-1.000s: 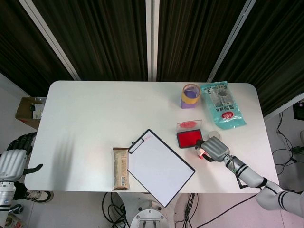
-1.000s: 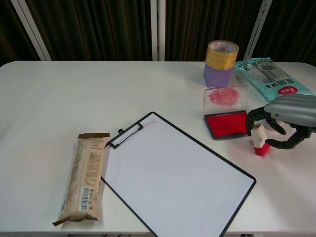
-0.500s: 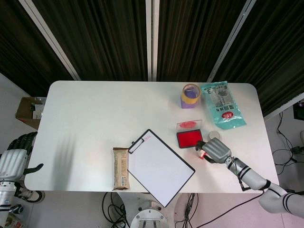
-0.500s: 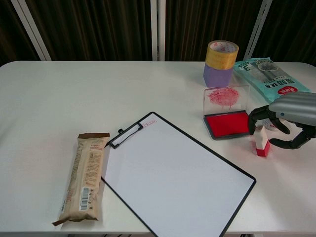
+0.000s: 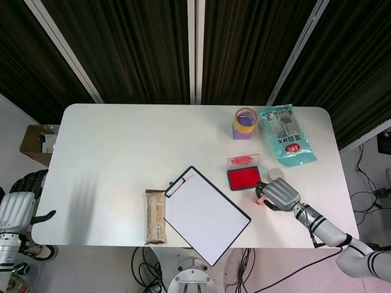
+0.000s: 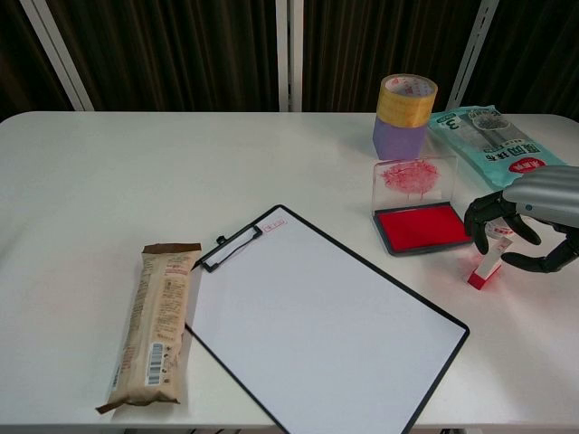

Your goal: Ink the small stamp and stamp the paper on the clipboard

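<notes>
The small stamp (image 6: 486, 263), white with a red base, leans tilted just right of the open red ink pad (image 6: 422, 227) and touches the table. My right hand (image 6: 532, 217) curls over its top and pinches it; from above, the right hand (image 5: 278, 194) covers most of the stamp (image 5: 263, 201) beside the ink pad (image 5: 244, 178). The clipboard with blank white paper (image 6: 321, 316) lies at an angle in the front middle, also seen from above as the clipboard (image 5: 206, 213). My left hand (image 5: 17, 206) hangs off the table's left edge, holding nothing.
A wrapped snack bar (image 6: 152, 325) lies left of the clipboard. A tape roll on a purple block (image 6: 404, 113) and a teal packet (image 6: 496, 140) sit at the back right. The ink pad's clear lid (image 6: 413, 181) stands upright. A cardboard box (image 5: 38, 141) is on the floor at left.
My right hand has shifted slightly right with the stamp, which now leans more. The left hand has not moved.
</notes>
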Available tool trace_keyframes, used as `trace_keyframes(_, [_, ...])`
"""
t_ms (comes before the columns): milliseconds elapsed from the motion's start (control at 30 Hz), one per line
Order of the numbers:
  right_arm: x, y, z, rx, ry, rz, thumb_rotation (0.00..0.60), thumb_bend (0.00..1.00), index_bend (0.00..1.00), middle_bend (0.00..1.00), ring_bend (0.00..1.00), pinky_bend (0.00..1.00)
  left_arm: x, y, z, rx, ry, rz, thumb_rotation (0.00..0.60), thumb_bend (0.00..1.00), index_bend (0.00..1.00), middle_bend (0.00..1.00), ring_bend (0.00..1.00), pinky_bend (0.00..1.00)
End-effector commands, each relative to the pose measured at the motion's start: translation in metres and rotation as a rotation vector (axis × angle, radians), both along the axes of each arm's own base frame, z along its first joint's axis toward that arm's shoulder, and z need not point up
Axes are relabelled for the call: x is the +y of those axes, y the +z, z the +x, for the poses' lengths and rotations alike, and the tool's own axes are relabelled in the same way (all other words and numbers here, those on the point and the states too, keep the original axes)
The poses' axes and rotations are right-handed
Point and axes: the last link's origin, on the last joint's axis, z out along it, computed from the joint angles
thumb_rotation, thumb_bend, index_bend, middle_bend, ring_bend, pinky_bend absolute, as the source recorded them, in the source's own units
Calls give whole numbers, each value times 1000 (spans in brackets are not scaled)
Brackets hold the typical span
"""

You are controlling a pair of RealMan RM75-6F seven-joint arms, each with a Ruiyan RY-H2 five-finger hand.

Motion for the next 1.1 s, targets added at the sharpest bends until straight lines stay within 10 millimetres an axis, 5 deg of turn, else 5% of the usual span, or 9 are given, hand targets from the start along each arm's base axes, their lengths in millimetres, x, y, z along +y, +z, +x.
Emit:
trace_keyframes(33, [0, 2, 1, -10, 1, -6, 600, 363, 476, 283, 636, 843, 0, 0, 0, 1, 1, 0, 600, 0, 71, 108, 98, 186])
trace_keyframes(400, [13, 35, -1, 28, 1, -37, 600, 312, 16, 72, 649, 842, 0, 1, 0, -1, -1, -1, 600, 0, 71, 107, 99, 186])
trace_keyframes(567, [17, 56, 12, -37, 39, -136, 600, 258, 0, 3, 628, 834, -2, 1, 2, 2, -6, 1, 600, 0, 71, 108, 99, 186])
trace_keyframes(633, [20, 79, 13, -92, 56, -245, 600, 252, 0, 1, 441, 715, -2, 1, 3, 2, -6, 1, 600, 0, 71, 108, 99, 187])
trace_keyframes(700, [28, 99, 9, -129, 56, -349, 600, 258, 0, 0, 108, 327, -2, 1, 3, 0, -9, 5, 600, 0, 71, 108, 99, 186])
trace_keyframes(767, [40, 116, 0, -156, 27, -449, 600, 273, 0, 0, 0, 40, -3, 0, 4, -2, -13, 10, 600, 0, 71, 107, 99, 186])
trace_keyframes(933, [84, 142, -43, -132, -211, -562, 600, 293, 0, 0, 0, 0, -3, 0, 11, -6, -37, 18, 600, 0, 71, 108, 99, 187])
trace_keyframes(1100, [101, 146, -63, -127, -336, -590, 600, 291, 0, 0, 0, 0, 1, 4, 19, 2, -73, 35, 600, 0, 71, 107, 99, 186])
